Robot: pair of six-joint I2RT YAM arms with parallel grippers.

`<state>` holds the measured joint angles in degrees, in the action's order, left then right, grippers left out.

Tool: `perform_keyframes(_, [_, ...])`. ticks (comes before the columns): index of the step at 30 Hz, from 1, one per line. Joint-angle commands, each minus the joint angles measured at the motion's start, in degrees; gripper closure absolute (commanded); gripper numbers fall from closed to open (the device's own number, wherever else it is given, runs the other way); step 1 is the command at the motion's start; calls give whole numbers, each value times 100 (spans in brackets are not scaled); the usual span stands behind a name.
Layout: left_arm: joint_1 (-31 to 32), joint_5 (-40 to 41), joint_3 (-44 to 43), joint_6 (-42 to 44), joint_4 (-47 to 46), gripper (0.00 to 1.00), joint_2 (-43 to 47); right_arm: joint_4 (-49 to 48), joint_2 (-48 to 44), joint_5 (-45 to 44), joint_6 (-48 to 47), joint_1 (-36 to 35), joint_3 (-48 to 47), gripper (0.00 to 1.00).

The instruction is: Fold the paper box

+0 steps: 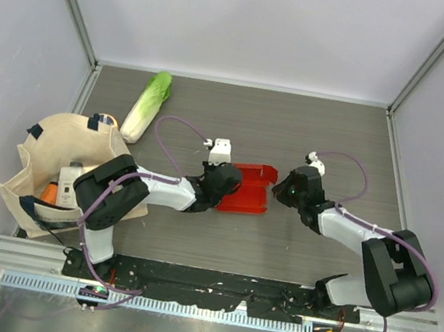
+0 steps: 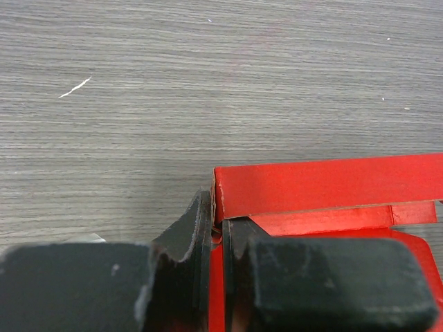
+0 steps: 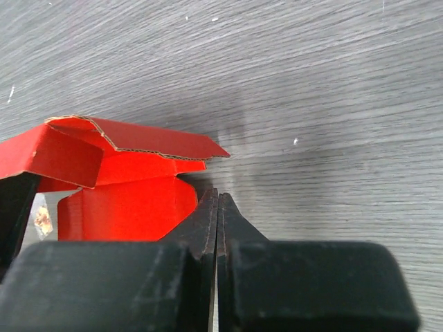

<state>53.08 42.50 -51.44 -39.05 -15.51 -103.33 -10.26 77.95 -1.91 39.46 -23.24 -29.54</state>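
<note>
The red paper box (image 1: 248,189) lies partly folded in the middle of the table, with one wall raised along its far side. My left gripper (image 1: 223,185) is shut on the box's left wall; in the left wrist view the red card (image 2: 325,187) runs down between the two black fingers (image 2: 181,235). My right gripper (image 1: 279,192) sits just right of the box, jaws pressed together with nothing between them. The right wrist view shows its tips (image 3: 217,200) beside a rounded red flap (image 3: 124,207), under an overhanging flap (image 3: 152,138).
A beige tote bag (image 1: 59,163) with items inside lies at the left edge. A napa cabbage (image 1: 146,106) rests behind it, at the back left. Grey walls ring the wooden tabletop (image 1: 329,142).
</note>
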Motion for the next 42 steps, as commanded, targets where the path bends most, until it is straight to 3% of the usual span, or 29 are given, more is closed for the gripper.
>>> perform_keyframes(1, [-17,206,-86,-156,-66,100,190,-125,298,-617,-246,-180,-342,99])
perform_keyframes(11, [-17,180,-59,-129,-75,100,190,-819,791,-1057,-176,-312,-360,99])
perform_keyframes(20, [-17,162,-33,-112,-93,100,208,-1469,818,-916,0,-532,-315,99])
perform_keyframes(27, [-17,109,-42,-112,-110,100,225,-1400,932,-934,-35,-690,-500,99])
perform_keyframes(42, [1,101,2,-147,-154,100,225,-2217,1855,-556,439,-796,-105,99])
